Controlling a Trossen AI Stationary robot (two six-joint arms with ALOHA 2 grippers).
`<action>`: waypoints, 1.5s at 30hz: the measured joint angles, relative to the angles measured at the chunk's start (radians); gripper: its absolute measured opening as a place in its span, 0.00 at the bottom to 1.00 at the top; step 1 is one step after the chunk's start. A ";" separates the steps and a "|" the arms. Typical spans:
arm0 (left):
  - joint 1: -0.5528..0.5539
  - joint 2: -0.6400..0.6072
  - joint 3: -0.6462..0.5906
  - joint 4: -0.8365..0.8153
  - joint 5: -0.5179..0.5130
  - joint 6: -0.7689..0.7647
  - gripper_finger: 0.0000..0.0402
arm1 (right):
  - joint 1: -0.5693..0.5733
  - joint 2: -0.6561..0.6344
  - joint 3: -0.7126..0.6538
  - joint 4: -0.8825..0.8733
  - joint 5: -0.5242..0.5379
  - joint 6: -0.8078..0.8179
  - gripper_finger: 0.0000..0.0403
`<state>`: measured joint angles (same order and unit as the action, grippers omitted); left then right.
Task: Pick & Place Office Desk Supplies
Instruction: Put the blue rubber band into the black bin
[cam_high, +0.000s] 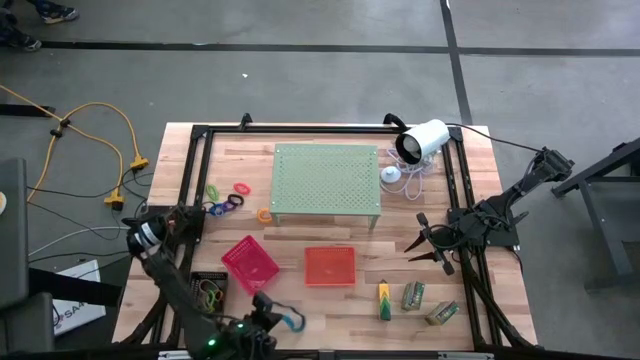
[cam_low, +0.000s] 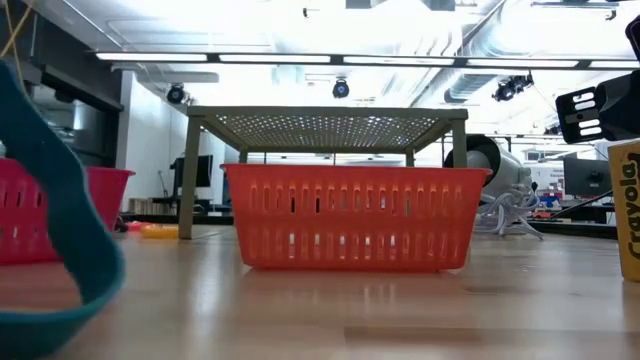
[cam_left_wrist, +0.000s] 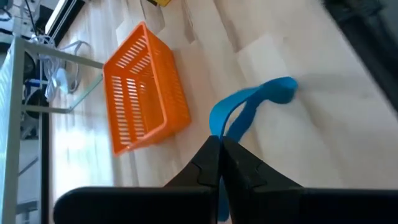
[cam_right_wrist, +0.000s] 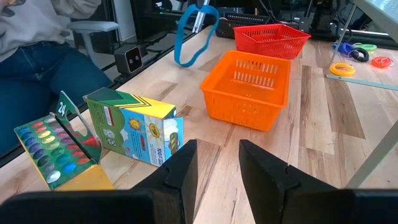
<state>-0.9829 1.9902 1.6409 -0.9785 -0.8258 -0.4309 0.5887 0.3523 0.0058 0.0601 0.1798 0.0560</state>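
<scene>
Our left gripper (cam_left_wrist: 221, 144) is pinched shut on a blue band (cam_left_wrist: 249, 109), held just above the wood at the near edge of the table (cam_high: 330, 300), beside the black tray (cam_high: 208, 290). In the right wrist view that band (cam_right_wrist: 194, 34) hangs as one loop from the far gripper. Our right gripper (cam_right_wrist: 214, 163) waits at the table's right side with its fingers part open and nothing between them.

We count three trays: the black one, with bands inside, a pink tray (cam_high: 250, 262) and an orange tray (cam_high: 329, 266). One green perforated stand (cam_high: 326, 180) sits behind them. Left of the stand lie several loose rings (cam_high: 228, 198); we cannot count them surely. Near the right gripper we see three crayon packs (cam_high: 412, 297). The front one (cam_right_wrist: 134, 126) is a green and yellow box, the open one (cam_right_wrist: 53, 149) is marked "24", and "Crayola" (cam_low: 626, 205) reads along a yellow box edge in the low view. A person's legs (cam_right_wrist: 43, 68) show past the table
</scene>
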 joint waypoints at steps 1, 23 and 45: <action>-0.009 0.000 0.000 -0.007 -0.001 -0.022 0.00 | 0.000 0.000 0.000 0.000 0.000 0.000 0.26; -0.149 -0.164 0.000 -0.358 0.154 -0.490 0.00 | 0.000 0.000 0.000 0.000 0.000 0.000 0.26; -0.368 -0.250 0.000 -0.593 0.313 -0.714 0.00 | 0.000 0.000 0.000 0.000 0.000 0.000 0.26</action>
<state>-1.3508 1.7407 1.6413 -1.5710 -0.5132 -1.1454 0.5887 0.3526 0.0059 0.0601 0.1795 0.0559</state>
